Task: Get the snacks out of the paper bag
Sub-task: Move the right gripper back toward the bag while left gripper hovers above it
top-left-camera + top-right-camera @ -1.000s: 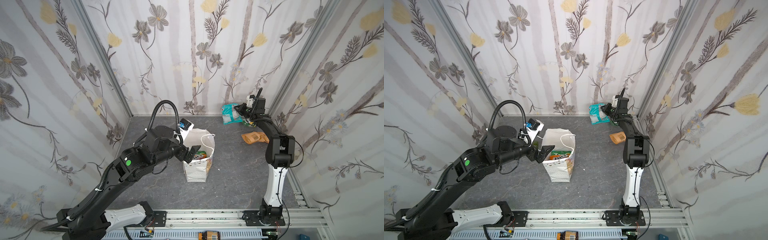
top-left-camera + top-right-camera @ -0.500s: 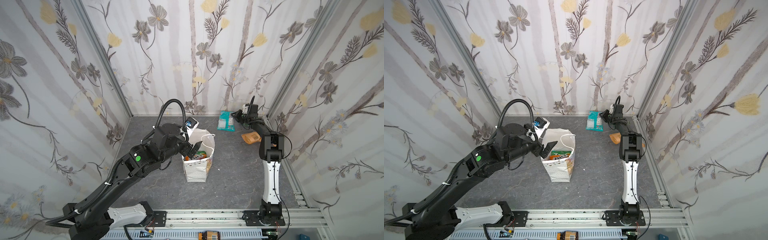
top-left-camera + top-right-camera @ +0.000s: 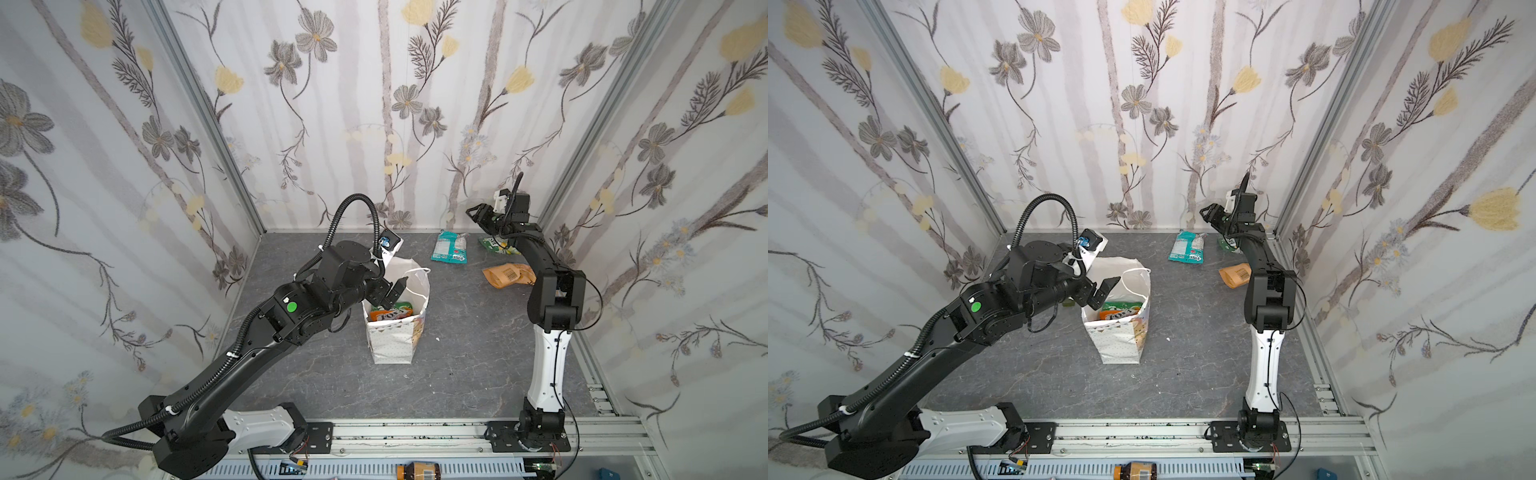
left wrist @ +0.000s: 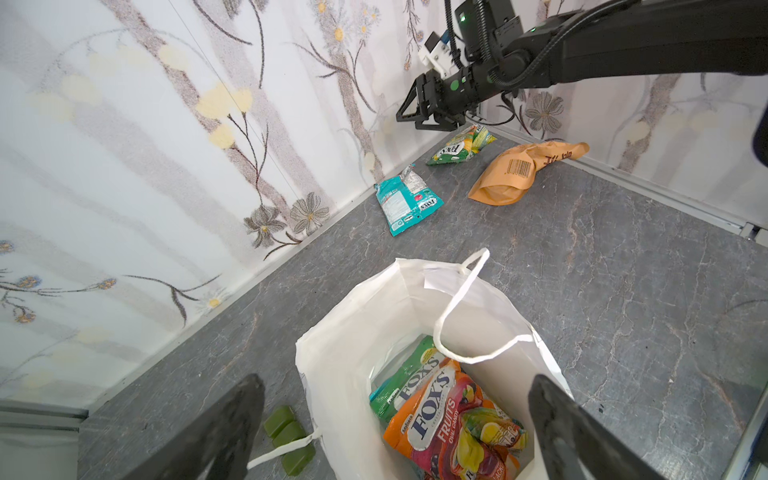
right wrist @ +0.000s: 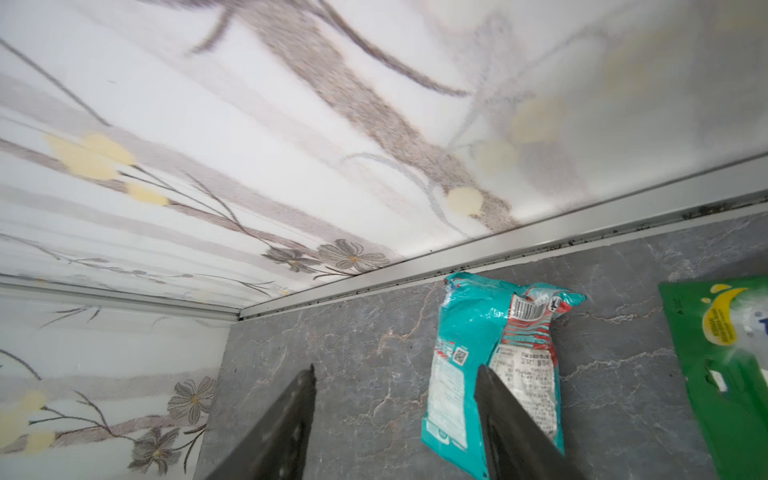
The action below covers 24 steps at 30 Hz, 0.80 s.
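The white paper bag (image 3: 395, 332) (image 3: 1121, 336) stands upright mid-floor, mouth open (image 4: 353, 316). Inside it lie snacks: an orange-red packet (image 4: 449, 419) (image 3: 390, 312) on top of a green packet (image 4: 405, 374). My left gripper (image 4: 397, 380) (image 3: 392, 291) (image 3: 1104, 291) hangs open just above the bag's mouth, holding nothing. Three snacks lie on the floor by the back wall: a teal packet (image 3: 449, 247) (image 5: 490, 357), a green-yellow packet (image 3: 496, 245) (image 4: 461, 145) and a tan pouch (image 3: 507, 274) (image 4: 515, 174). My right gripper (image 3: 473, 214) (image 3: 1206, 212) (image 5: 397, 370) hovers open and empty above the floor beside the teal packet.
Small green blocks (image 4: 289, 432) lie on the floor against the bag's left side, under a loose cord handle. Flowered walls close in the back and both sides. An aluminium rail (image 3: 415, 432) with both arm bases runs along the front.
My right gripper has opened and let go of the teal packet, which now lies on the floor by the back wall. My left gripper has moved over the bag's mouth.
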{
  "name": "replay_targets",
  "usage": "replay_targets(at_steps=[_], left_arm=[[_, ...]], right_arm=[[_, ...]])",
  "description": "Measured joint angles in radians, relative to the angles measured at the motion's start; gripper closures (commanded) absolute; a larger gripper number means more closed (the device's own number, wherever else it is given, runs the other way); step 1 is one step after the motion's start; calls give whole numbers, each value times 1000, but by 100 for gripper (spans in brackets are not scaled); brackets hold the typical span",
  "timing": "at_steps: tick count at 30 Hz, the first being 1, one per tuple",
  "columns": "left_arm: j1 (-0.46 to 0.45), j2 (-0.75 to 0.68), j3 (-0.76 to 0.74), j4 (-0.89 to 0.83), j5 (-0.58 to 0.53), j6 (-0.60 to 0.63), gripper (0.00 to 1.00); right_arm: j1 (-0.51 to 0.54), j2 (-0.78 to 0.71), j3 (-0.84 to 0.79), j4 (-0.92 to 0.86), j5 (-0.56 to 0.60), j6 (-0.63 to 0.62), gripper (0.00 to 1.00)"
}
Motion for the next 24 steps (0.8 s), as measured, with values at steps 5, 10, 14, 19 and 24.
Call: replay_targets(at_steps=[5,10,14,19,24], left_arm=[[39,24,39,-3,0,-73,0],[83,34,49,-9,11,-167,0],[99,35,47,-10,18,-240,3],[106,57,43,-45,16,-333,11],[106,154,106,-138,2,-436,21]], right_arm=[[22,-335,-210,2,17,-57,33],[78,-672,-487,26,18,-101,25],[134,-969,-666,14,66,-144,17],[214,-1255,-814,-25,79,-183,8],[301,-1455,-881,-111,58,-193,2]])
